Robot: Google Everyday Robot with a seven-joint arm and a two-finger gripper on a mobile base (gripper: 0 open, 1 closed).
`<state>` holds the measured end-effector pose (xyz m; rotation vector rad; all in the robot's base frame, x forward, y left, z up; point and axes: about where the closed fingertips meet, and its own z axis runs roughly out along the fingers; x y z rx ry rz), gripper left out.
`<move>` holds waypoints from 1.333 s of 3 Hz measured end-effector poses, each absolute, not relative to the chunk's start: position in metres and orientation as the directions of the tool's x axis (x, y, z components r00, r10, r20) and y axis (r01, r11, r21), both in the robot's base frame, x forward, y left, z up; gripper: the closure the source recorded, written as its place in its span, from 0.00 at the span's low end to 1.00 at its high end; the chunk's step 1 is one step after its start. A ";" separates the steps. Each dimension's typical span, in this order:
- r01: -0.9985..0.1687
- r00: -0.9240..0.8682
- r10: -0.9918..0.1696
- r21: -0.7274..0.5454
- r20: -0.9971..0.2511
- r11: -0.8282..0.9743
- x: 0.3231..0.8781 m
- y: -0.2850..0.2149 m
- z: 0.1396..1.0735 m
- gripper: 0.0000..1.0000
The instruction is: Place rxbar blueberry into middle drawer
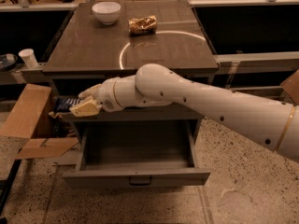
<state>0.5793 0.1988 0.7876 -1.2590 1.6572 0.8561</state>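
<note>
My gripper (79,104) is at the left front of the cabinet, level with the closed top drawer and above the left side of the open middle drawer (135,177). It is shut on the rxbar blueberry (64,103), a dark blue bar that sticks out to the left of the fingers. The middle drawer is pulled out, and its grey tray interior shows with nothing in it. My white arm (210,101) reaches in from the right and hides most of the top drawer's face.
A white bowl (106,11) and a tan-brown shiny snack packet (143,24) sit at the back of the cabinet top (93,50). A white cup (29,57) stands on the left. An open cardboard box (28,120) lies on the floor left of the drawer.
</note>
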 end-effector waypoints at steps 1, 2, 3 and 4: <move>-0.967 -0.119 -0.375 0.021 -0.919 0.255 0.579 0.199 0.788 1.00; -0.947 -0.195 -0.381 0.072 -0.904 0.314 0.568 0.179 0.754 1.00; -0.902 -0.316 -0.369 0.157 -0.874 0.402 0.547 0.147 0.703 1.00; -0.842 -0.448 -0.356 0.253 -0.820 0.477 0.531 0.112 0.641 1.00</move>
